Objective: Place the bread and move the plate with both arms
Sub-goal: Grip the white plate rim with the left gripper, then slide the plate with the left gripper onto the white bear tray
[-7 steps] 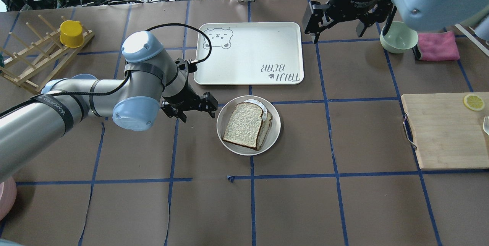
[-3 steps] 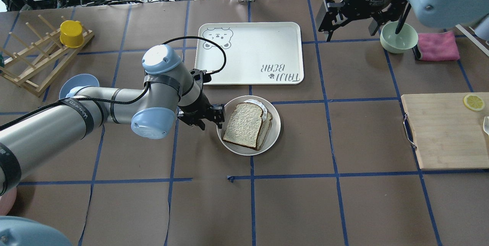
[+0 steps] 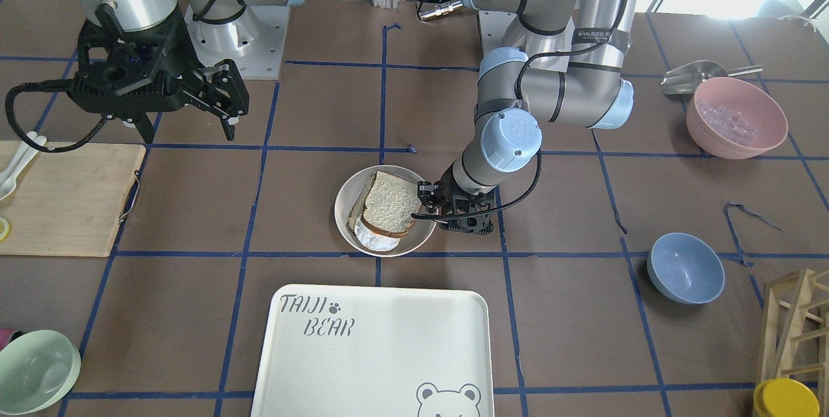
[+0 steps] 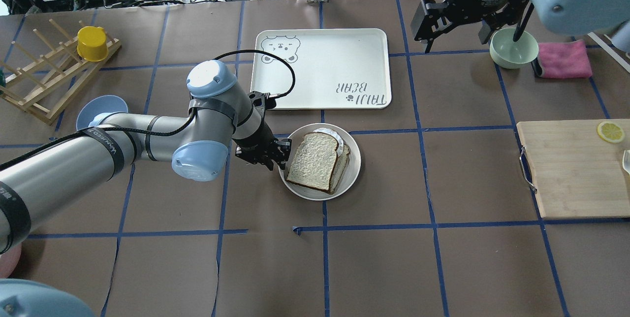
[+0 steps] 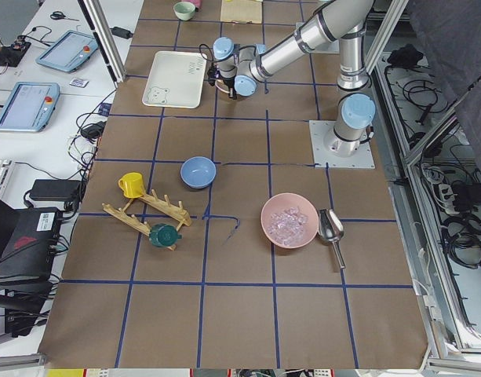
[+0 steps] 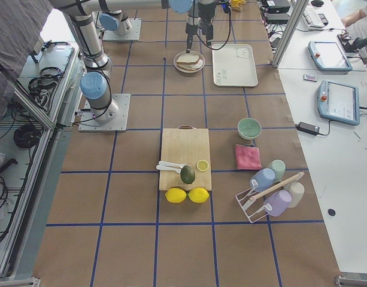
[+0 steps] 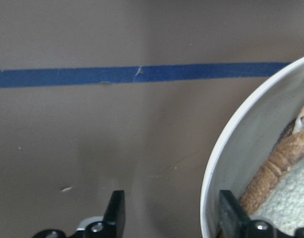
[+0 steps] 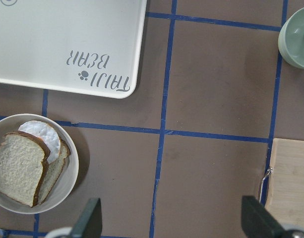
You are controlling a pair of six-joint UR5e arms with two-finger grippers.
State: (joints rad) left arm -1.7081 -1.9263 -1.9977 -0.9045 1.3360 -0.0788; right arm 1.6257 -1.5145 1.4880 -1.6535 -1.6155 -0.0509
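Plate [image 4: 355, 162] is seen at ctr of counter, well clear of all edges, w/ tray [image 4: 320, 68] set between it and the far edge. Bread [image 4: 314, 159] is laid flat in the plate, stacked over a tanner slice [image 4: 345, 159] and a white disc [image 4: 330, 134]. L gripper [image 4: 277, 155] is positioned low at the plate's rim, on the side twd the counter's left edge. Its jaws are apart: one finger [image 7: 230, 210] is inside the rim, the other outside, and nothing is clamped. R gripper [image 4: 455, 36] is held high above the counter between the plate and the cutting board, its jaws spread wide and nothing gripped.
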